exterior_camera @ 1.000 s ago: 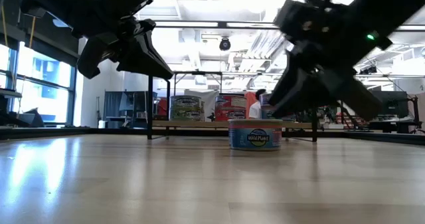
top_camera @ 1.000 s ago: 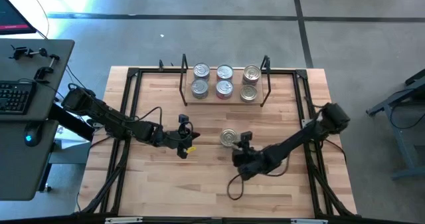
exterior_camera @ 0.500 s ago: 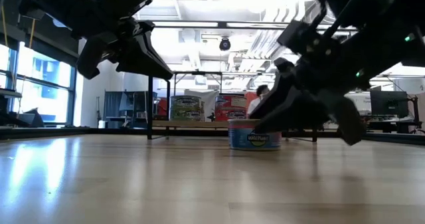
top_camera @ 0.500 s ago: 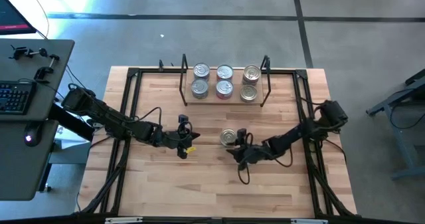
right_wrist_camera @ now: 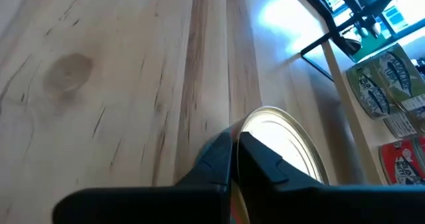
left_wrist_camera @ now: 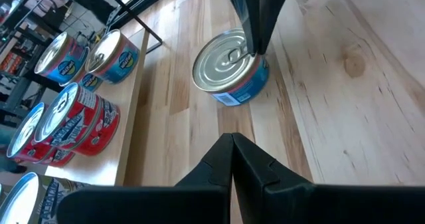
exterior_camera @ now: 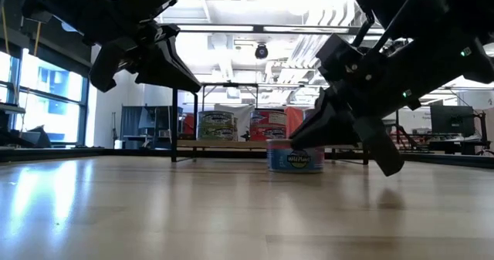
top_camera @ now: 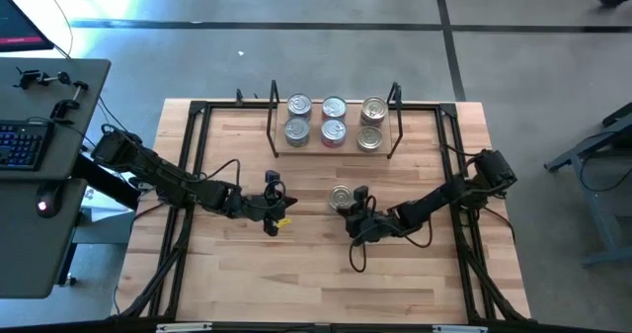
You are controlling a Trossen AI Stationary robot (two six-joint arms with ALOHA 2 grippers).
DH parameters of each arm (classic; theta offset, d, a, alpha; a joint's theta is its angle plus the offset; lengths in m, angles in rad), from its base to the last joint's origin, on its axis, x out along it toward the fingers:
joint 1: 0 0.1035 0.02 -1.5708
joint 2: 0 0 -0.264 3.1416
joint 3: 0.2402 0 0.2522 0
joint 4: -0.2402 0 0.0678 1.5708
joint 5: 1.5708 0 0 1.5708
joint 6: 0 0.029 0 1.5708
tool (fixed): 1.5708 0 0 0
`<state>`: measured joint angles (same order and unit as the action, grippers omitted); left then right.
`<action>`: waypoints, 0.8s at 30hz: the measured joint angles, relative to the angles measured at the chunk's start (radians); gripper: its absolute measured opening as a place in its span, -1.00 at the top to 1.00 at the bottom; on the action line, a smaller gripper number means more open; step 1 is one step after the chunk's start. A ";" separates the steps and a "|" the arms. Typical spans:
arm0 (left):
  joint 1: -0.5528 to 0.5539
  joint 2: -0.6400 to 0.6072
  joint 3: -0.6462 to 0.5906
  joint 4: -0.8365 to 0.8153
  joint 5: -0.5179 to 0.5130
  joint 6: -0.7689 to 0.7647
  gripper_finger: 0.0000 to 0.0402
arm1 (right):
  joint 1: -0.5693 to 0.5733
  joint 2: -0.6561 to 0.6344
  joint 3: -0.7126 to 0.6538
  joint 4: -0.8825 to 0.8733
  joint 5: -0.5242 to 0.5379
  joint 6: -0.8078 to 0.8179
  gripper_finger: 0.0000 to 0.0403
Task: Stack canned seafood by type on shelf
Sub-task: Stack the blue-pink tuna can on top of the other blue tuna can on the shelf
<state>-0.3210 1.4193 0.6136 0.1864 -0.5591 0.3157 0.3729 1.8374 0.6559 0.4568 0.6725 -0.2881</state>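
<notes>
One loose can (top_camera: 341, 197) with a silver lid and a blue and red label stands upright on the table in front of the shelf (top_camera: 331, 152). Six more cans (top_camera: 334, 121) stand on the shelf's board in three pairs. My right gripper (left_wrist_camera: 255, 48) is shut, its tips down on the loose can's lid (right_wrist_camera: 279, 151). My left gripper (top_camera: 279, 207) hangs shut above the table to the can's left, touching nothing; its shut fingers (left_wrist_camera: 232, 144) point at the can. My right gripper rests its shut fingertips (left_wrist_camera: 254, 41) on the loose can's lid, close to the rim on the can's near-right side (left_wrist_camera: 247, 54). The fingers slant down from the table's near right. The can stands flat on the table.
A black rod frame (top_camera: 197, 175) runs round the tabletop. Bare wood lies between the loose can and the near edge. A desk with a keyboard (top_camera: 25, 140) stands beyond the table's left side.
My right gripper has come down and toward the far edge onto the loose can, tipping its fingers lower, and has shut. The can has slid a little toward the shelf and stays upright.
</notes>
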 joint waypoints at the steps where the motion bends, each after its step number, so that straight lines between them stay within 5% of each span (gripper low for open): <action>1: 0.000 0.000 0.000 0.000 0.000 0.000 1.00 | 0.000 -0.001 0.000 0.000 0.000 0.001 0.97; 24: 0.000 0.000 0.000 -0.001 0.000 0.000 1.00 | 0.019 -0.014 0.113 -0.116 0.019 0.019 1.00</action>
<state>-0.3214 1.4193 0.6136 0.1852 -0.5591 0.3161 0.3915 1.8233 0.7692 0.3406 0.6919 -0.2691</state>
